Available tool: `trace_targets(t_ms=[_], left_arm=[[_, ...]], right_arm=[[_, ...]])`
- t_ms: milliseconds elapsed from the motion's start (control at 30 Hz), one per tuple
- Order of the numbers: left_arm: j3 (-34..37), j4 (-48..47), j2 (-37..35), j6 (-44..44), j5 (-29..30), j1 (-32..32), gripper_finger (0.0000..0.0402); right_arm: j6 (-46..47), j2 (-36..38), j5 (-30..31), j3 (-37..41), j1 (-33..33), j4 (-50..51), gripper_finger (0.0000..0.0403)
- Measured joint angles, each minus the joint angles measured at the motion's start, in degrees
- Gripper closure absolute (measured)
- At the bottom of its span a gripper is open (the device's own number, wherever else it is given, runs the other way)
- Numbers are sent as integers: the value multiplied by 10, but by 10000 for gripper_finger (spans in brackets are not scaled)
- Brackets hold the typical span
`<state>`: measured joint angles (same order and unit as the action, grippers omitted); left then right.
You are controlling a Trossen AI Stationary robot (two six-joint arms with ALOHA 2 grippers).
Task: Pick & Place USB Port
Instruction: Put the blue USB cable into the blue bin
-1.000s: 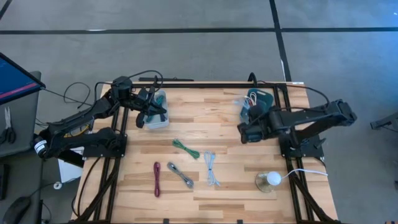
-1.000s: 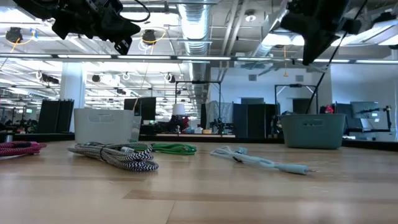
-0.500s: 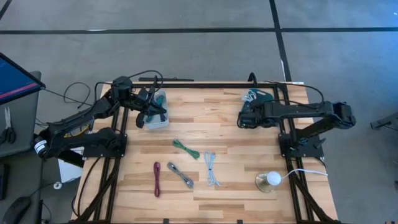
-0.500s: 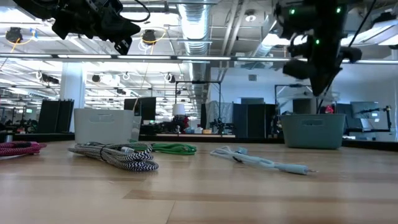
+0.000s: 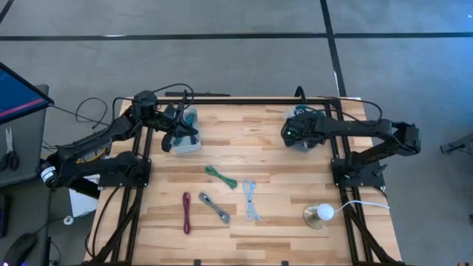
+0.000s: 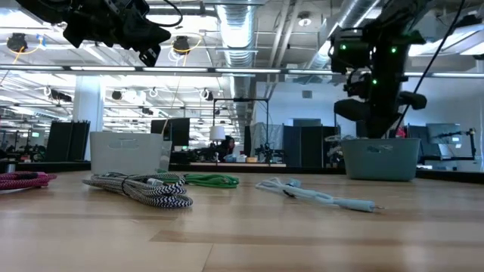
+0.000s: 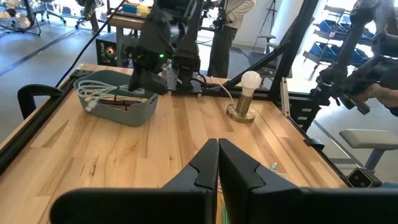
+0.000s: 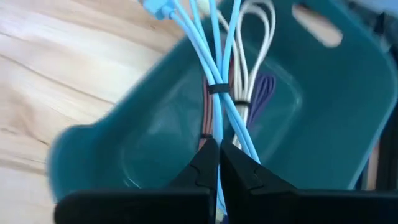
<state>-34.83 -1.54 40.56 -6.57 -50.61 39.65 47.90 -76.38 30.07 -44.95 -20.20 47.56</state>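
Observation:
My right gripper [image 8: 218,149] is shut on a bundled light blue cable [image 8: 214,68] over the teal bin [image 5: 309,122], which stands at the table's far right and holds white, purple and brown cables [image 8: 255,93]. In the low view this gripper [image 6: 370,113] is just above the bin [image 6: 380,159]. My left gripper [image 7: 218,149] is shut and empty, held above the white bin [image 5: 188,125] at the far left. A green [image 5: 220,176], a pale blue [image 5: 251,199], a grey striped [image 5: 214,208] and a magenta cable [image 5: 186,212] lie on the table. My right gripper pinches the light blue cable's bundle [image 8: 219,127] between its two fingers, near one end, from above with the fingers pointing down into the bin. The bundle runs away from the fingers across the bin, and its far end with the plug [image 8: 155,7] reaches past the bin's rim.
A lamp with a white bulb [image 5: 322,213] stands near the table's right front corner. The black frame rails [image 5: 344,185] run along both sides of the table. The middle of the wooden top [image 5: 251,148] between the bins is bare.
My right gripper has gone toward the table's far edge, from the open wood to over the teal bin, and has come down to just above the bin while turning. My left arm has kept still.

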Motion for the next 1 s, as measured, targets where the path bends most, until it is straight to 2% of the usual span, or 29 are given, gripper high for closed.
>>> trace_targets(t_ms=[200, 533, 700, 1000], left_arm=[[0, 0, 0, 0, 0, 0, 390], [0, 0, 0, 0, 0, 0, 390], [0, 0, 0, 0, 0, 0, 390], [0, 0, 0, 0, 0, 0, 390]], right_arm=[[-8, 0, -30, 16, -22, -4, 403], [-20, 0, -37, 16, -25, -4, 403], [-20, 0, -80, 16, -48, -2, 403], [-35, 0, -86, 16, -70, -3, 401]])
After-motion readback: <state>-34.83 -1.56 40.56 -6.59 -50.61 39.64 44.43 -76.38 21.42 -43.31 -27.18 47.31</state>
